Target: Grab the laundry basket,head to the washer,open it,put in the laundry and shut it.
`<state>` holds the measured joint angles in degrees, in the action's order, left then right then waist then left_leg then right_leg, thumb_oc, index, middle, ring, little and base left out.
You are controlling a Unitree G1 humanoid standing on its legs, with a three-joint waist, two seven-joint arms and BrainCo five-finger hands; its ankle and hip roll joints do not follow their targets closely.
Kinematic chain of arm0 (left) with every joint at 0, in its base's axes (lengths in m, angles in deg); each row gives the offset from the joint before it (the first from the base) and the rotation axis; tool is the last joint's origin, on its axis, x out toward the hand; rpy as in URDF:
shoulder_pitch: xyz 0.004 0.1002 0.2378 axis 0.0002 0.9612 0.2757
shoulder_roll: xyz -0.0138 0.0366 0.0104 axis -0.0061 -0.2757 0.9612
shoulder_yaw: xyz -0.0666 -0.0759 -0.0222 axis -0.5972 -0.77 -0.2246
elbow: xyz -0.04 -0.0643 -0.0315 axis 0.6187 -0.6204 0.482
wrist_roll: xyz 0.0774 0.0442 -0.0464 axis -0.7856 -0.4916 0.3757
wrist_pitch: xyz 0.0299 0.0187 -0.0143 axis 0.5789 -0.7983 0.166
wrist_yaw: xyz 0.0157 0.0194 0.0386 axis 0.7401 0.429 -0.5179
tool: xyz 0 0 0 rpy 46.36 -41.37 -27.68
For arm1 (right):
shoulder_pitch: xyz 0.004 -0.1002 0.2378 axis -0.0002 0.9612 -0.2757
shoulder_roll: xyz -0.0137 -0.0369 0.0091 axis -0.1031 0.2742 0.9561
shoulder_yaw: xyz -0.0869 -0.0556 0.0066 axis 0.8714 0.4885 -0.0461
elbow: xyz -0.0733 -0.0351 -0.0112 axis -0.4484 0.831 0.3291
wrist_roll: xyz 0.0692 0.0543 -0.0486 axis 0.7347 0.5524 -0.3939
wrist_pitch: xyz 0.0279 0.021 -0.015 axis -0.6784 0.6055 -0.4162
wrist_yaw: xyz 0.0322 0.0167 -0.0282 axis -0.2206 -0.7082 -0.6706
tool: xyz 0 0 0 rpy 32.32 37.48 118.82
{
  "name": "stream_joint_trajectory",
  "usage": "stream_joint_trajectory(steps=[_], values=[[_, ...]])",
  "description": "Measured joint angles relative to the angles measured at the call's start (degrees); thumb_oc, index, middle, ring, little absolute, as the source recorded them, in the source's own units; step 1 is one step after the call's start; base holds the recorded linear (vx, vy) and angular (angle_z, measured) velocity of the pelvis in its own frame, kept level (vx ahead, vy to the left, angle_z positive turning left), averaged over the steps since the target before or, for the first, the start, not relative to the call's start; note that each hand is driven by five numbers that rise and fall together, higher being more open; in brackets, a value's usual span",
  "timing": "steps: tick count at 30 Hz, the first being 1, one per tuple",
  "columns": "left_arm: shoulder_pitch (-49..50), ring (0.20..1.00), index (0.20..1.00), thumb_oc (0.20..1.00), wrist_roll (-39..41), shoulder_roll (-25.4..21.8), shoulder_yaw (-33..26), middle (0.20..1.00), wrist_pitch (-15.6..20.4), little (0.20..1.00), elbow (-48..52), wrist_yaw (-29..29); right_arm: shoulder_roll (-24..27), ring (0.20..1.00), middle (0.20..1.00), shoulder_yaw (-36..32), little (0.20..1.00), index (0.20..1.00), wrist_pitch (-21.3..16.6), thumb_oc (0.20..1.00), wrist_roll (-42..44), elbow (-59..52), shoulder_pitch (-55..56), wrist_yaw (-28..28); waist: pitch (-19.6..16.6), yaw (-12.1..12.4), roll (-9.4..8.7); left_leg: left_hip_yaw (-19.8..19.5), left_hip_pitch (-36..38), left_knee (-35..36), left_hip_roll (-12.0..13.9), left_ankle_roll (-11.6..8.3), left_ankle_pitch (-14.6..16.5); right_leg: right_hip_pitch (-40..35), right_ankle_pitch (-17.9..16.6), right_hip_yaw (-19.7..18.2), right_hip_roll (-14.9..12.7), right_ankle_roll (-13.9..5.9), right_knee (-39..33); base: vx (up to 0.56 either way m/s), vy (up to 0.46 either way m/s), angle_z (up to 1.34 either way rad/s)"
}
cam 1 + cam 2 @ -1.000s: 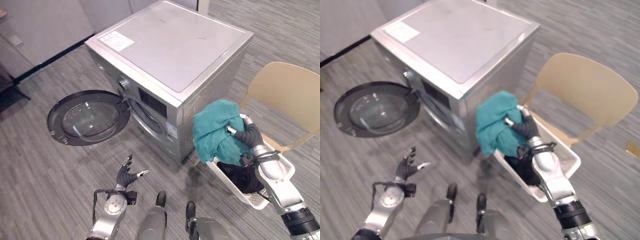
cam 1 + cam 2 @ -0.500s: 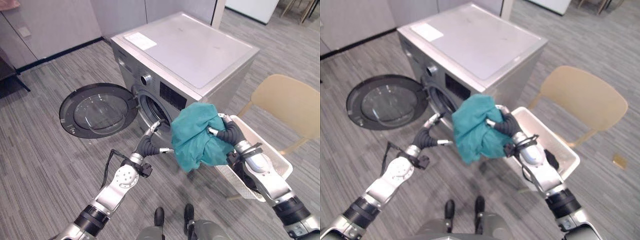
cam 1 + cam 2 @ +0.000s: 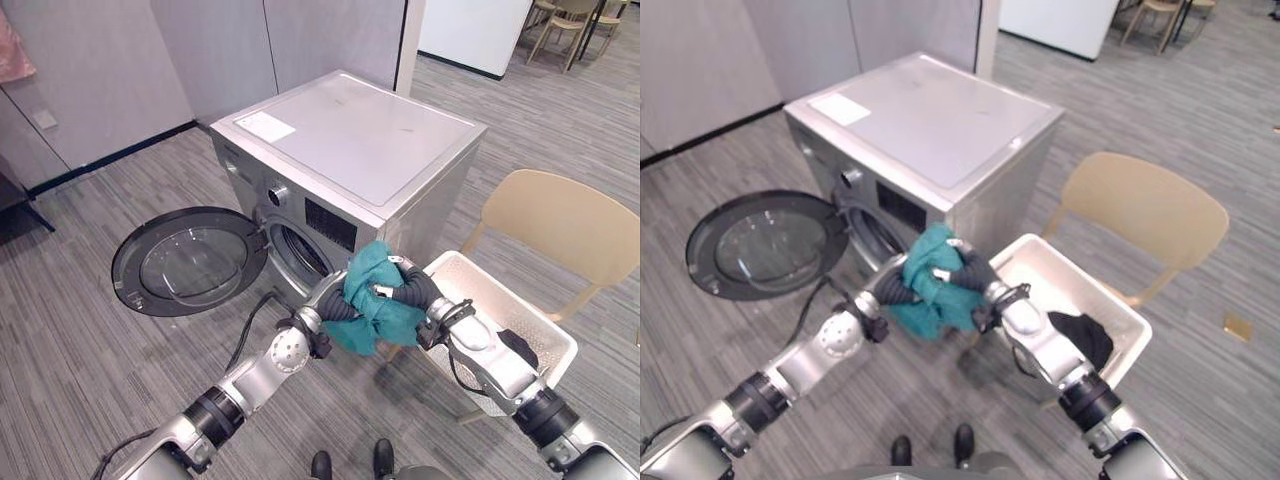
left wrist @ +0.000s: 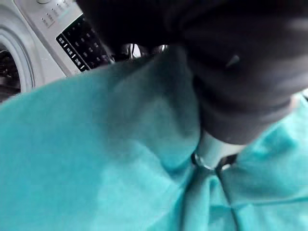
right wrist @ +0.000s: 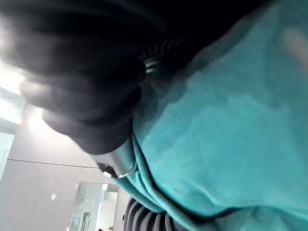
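Observation:
A teal cloth (image 3: 372, 312) hangs bunched between my two hands, in front of the silver washer (image 3: 350, 130) and just right of its drum opening (image 3: 300, 252). My left hand (image 3: 331, 300) grips the cloth's left side, its finger (image 4: 208, 155) sunk in the gathered folds. My right hand (image 3: 410, 290) is curled round the cloth's right side. The washer's round door (image 3: 190, 262) stands swung wide open to the left. The white laundry basket (image 3: 487, 305) sits on the chair's seat at the right, with a black garment (image 3: 517, 349) inside.
A beige chair (image 3: 560, 225) stands under the basket. Grey cabinets (image 3: 210, 50) line the wall behind the washer. Carpeted floor (image 3: 80, 350) lies open to the left, below the door.
The camera has risen. My right hand carried the teal cloth from over the basket leftward to the washer's front. My left hand came up from near the floor and took hold of the cloth.

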<state>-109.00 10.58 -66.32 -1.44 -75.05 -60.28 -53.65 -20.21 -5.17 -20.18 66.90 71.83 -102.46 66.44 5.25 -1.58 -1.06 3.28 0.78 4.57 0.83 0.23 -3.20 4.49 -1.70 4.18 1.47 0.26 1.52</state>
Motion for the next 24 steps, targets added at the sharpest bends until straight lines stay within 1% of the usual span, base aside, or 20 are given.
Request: stream_joint_trajectory(steps=[3, 5, 7, 9, 10, 13, 14, 17, 18, 19, 20, 21, 22, 23, 24], values=[[2.3, 0.2, 0.2, 0.2, 0.0, 0.2, -2.0, 0.2, 0.0, 0.2, 0.0, -1.2, 0.0, 1.0, 1.0, 0.0, 1.0, 1.0, 0.0, 1.0, 0.1, -0.2, 0.1, -0.3, -0.1, 0.1, 0.14, 0.7, 0.4, 0.0, 0.3, -0.21, 0.1, -0.1, 0.0, -0.5, 0.3, 0.0, 0.2, 0.0, -0.023, -0.1], [5.3, 0.2, 0.2, 0.2, 0.2, 0.7, -5.5, 0.2, 0.0, 0.2, 0.0, -1.9, 0.8, 1.0, 1.0, -0.5, 1.0, 1.0, 0.0, 1.0, -0.4, -1.5, 0.9, -0.3, -0.1, 0.0, 0.18, 0.7, 0.4, 0.0, 0.5, -0.29, 0.2, 0.0, 0.0, -0.6, 0.6, 0.02, 0.2, 0.0, -0.011, -0.03], [6.3, 0.2, 0.2, 0.2, 0.3, 0.9, -6.8, 0.2, -0.6, 0.2, 0.0, -2.1, 1.6, 1.0, 1.0, -1.3, 1.0, 1.0, 0.0, 1.0, -0.8, -2.4, 1.7, -0.2, -0.1, 0.1, 0.18, 0.7, 0.4, 0.0, 0.6, -0.29, 0.2, 0.0, 0.0, -0.6, 0.6, 0.06, 0.2, 0.0, 0.0, 0.0], [9.3, 0.2, 0.2, 0.2, 1.3, 1.8, -10.1, 0.2, -0.7, 0.2, 0.3, -2.5, 2.7, 1.0, 1.0, -3.7, 1.0, 1.0, -0.1, 1.0, -3.2, -4.5, 3.7, -0.1, -0.2, 0.2, 0.32, 0.7, 0.4, 0.0, 0.6, -0.28, 0.2, 0.0, 0.0, -0.7, 0.6, 0.06, 0.2, 0.0, -0.015, 0.0], [11.9, 0.2, 0.2, 0.2, 1.6, 2.6, -12.9, 0.2, -0.7, 0.2, 0.6, -3.2, 3.7, 1.0, 1.0, -6.5, 1.0, 1.0, -0.3, 1.0, -4.6, -6.1, 6.1, 0.1, -0.3, 0.2, 0.36, 0.8, 0.4, 0.0, 0.6, -0.27, 0.2, 0.0, 0.0, -0.7, 0.6, 0.07, 0.2, 0.0, 0.0, 0.0], [16.0, 0.2, 0.2, 0.2, 4.8, 2.4, -16.5, 0.2, -1.2, 0.2, 0.4, -3.7, 6.6, 1.0, 1.0, -10.7, 1.0, 1.0, -0.5, 1.0, -8.5, -7.6, 9.9, 0.9, -0.3, 0.1, 0.36, 0.8, 0.4, 0.0, 0.6, -0.25, 0.2, 0.0, 0.0, -0.8, 0.6, 0.11, 0.1, 0.0, 0.0, 0.0], [18.5, 0.2, 0.2, 0.2, 5.9, 2.6, -19.1, 0.2, -1.2, 0.2, 0.5, -3.7, 8.7, 1.0, 1.0, -14.1, 1.0, 1.0, -0.7, 1.0, -11.9, -8.1, 13.5, 1.1, -0.3, 0.2, 0.36, 0.8, 0.4, 0.0, 0.6, -0.17, 0.3, 0.0, 0.1, -0.8, 0.6, 0.17, 0.1, 0.0, 0.0, 0.0], [22.2, 0.2, 0.2, 0.2, 8.1, 2.4, -22.9, 0.2, -1.6, 0.2, 0.2, -3.8, 10.4, 1.0, 1.0, -18.7, 1.0, 1.0, -0.5, 1.0, -14.7, -7.9, 18.6, 1.5, -0.2, 0.1, 0.4, 0.8, 0.4, 0.0, 0.6, -0.09, 0.3, 0.0, 0.1, -0.8, 0.6, 0.21, 0.0, 0.0, 0.0, 0.0], [24.1, 0.2, 0.2, 0.2, 8.4, 2.7, -25.5, 0.2, -1.4, 0.2, -0.3, -3.4, 10.4, 1.0, 1.0, -21.5, 1.0, 1.0, -1.1, 1.0, -16.5, -6.8, 22.7, 1.2, -0.3, 0.2, 0.4, 0.8, 0.4, 0.0, 0.6, -0.02, 0.4, -0.1, 0.2, -0.8, 0.7, 0.29, 0.1, 0.0, 0.0, 0.0], [25.2, 0.2, 0.2, 0.2, 9.5, 2.9, -26.6, 0.2, -1.1, 0.2, -1.1, -3.3, 10.5, 1.0, 1.0, -22.5, 1.0, 1.0, -1.1, 1.0, -16.8, -5.9, 24.6, 1.2, -0.3, 0.2, 0.4, 0.8, 0.4, 0.0, 0.6, -0.02, 0.4, -0.1, 0.2, -0.7, 0.7, 0.3, 0.1, 0.0, 0.0, 0.0], [26.6, 0.2, 0.2, 0.2, 11.7, 2.9, -28.1, 0.2, -1.3, 0.2, -3.1, -3.3, 10.5, 1.0, 1.0, -23.1, 1.0, 1.0, -0.5, 1.0, -17.3, -3.9, 27.0, 1.1, -0.2, 0.2, 0.51, 0.8, 0.4, 0.0, 0.6, -0.02, 0.4, 0.0, 0.2, -0.7, 0.7, 0.33, 0.1, 0.0, 0.0, 0.0], [27.2, 0.2, 0.2, 0.2, 12.6, 3.2, -28.9, 0.2, -1.2, 0.2, -4.8, -3.1, 10.2, 1.0, 1.0, -23.4, 1.0, 1.0, -0.6, 1.0, -18.3, -2.2, 28.4, 1.0, -0.2, 0.2, 0.6, 0.8, 0.3, 0.0, 0.6, -0.01, 0.4, 0.0, 0.2, -0.7, 0.7, 0.38, 0.1, 0.0, 0.0, 0.0], [27.8, 0.2, 0.2, 0.2, 13.5, 4.3, -30.5, 0.2, -1.2, 0.2, -7.1, -3.0, 9.5, 1.0, 1.0, -23.6, 1.0, 1.0, -0.5, 1.0, -19.1, 0.6, 29.4, 0.9, -0.2, 0.1, 0.61, 0.8, 0.4, 0.0, 0.6, -0.06, 0.5, 0.0, 0.3, -0.7, 0.7, 0.45, 0.2, 0.0, 0.0, 0.0], [28.4, 0.2, 0.2, 0.2, 14.9, 5.2, -31.7, 0.2, -1.9, 0.2, -9.2, -3.1, 9.0, 1.0, 1.0, -23.6, 1.0, 1.0, 0.6, 1.0, -19.2, 2.9, 30.4, 0.7, -0.2, 0.1, 0.69, 0.8, 0.3, 0.0, 0.6, -0.07, 1.0, 0.1, 0.3, -0.7, 0.7, 0.48, 0.2, 0.0, 0.0, 0.0], [29.6, 0.2, 0.2, 0.2, 16.2, 5.4, -32.4, 0.2, -2.4, 0.2, -11.4, -2.9, 8.3, 1.0, 1.0, -23.7, 1.0, 1.0, 0.8, 1.0, -20.5, 6.1, 31.7, 0.4, -0.1, 0.1, 0.77, 0.7, 0.1, 0.0, 0.7, 0.1, 1.1, 0.2, 0.3, -0.7, 0.7, 0.48, 0.3, 0.0, 0.0, 0.0]])
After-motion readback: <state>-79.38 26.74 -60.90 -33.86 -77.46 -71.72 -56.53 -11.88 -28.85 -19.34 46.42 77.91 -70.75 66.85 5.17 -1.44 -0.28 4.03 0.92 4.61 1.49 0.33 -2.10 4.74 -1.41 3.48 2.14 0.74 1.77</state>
